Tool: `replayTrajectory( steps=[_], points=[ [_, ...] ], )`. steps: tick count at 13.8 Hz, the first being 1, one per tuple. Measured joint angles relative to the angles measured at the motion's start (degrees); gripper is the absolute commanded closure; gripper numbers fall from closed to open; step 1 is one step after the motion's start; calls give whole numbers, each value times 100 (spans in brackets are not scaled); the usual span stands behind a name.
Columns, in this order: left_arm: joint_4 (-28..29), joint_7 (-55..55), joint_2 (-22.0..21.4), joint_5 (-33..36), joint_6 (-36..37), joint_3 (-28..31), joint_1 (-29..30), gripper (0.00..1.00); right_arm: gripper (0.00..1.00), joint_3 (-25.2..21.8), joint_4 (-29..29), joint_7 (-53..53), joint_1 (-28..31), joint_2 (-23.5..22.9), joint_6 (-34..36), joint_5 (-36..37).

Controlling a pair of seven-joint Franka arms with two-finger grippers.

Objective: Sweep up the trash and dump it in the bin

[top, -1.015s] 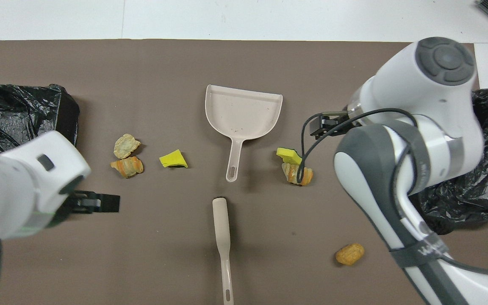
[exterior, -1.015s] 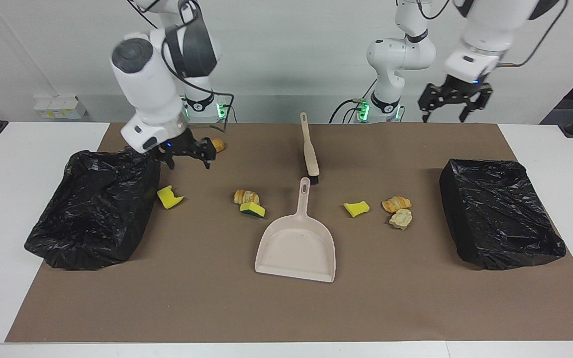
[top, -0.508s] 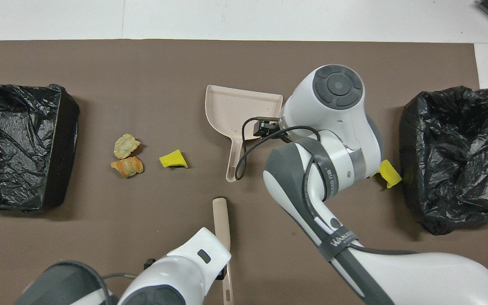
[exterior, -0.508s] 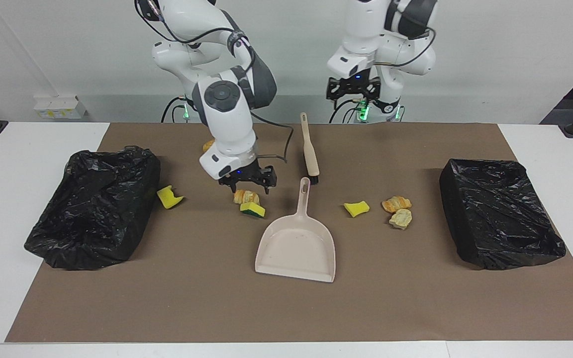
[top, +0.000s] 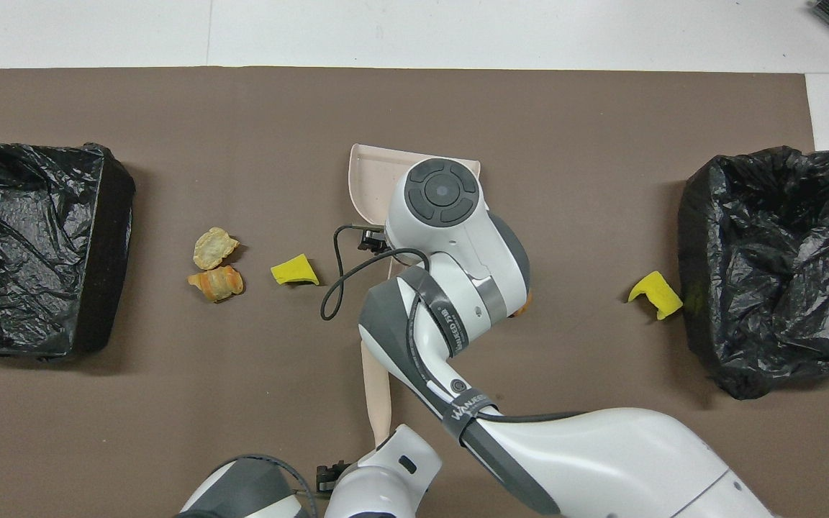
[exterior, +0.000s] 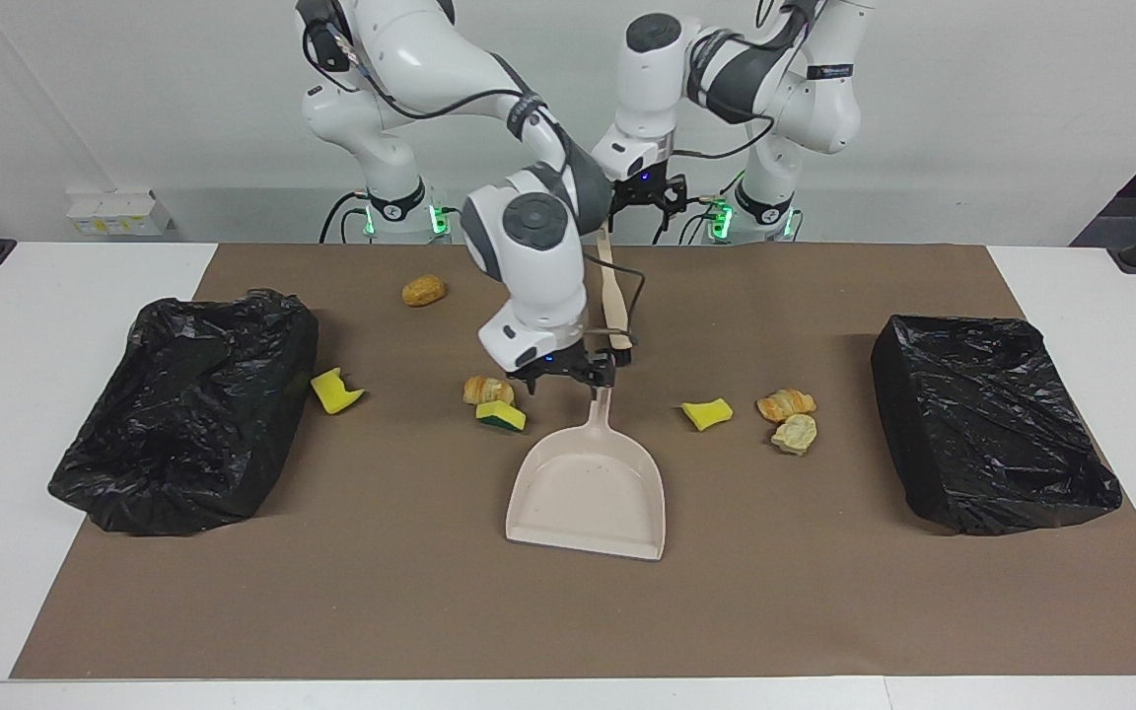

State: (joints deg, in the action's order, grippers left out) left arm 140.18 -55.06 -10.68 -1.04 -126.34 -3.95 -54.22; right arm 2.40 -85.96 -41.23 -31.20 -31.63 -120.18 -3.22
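Over the dustpan (exterior: 588,488) handle, the right gripper (exterior: 564,375) hangs spread and empty; a skewed grab could knock the nearby trash (exterior: 494,402) aside.

Beige dustpan (exterior: 588,483), black bin liners (exterior: 183,414), brown mat (exterior: 824,592)

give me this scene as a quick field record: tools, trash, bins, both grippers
dustpan: flat on the brown mat, mid-table
brush: flat, nearer to the robots than the dustpan
trash: seven scraps loose on the mat, none in the pan
bins: two black-lined, one at each end of the table
right gripper: open, over the dustpan's handle end
left gripper: open, above the brush's handle end
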Motion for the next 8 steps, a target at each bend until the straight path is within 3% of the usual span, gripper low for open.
replayTrajectory(
  steps=[1,2,3,4,5,6,8],
  points=[
    [4,-33,133,0,-60,0,-40,3,7,-1,4,0,-18,-100,-43,29],
    [15,-45,215,0,-80,1,-52,17,8,-1,10,0,-25,-190,-46,45],
    [35,-47,244,0,-86,5,-53,42,13,-3,21,-9,-25,-245,-45,50],
    [48,-53,242,0,-87,10,-53,72,24,-6,36,-37,-25,-269,-43,51],
    [48,-61,241,0,-87,13,-53,89,25,-7,50,-68,-25,-270,-33,51],
    [48,-64,241,0,-87,15,-53,100,25,-7,75,-94,-25,-269,-10,51],
    [48,-64,241,0,-87,17,-53,100,36,-7,131,-101,-25,-264,41,51]
  ],
)
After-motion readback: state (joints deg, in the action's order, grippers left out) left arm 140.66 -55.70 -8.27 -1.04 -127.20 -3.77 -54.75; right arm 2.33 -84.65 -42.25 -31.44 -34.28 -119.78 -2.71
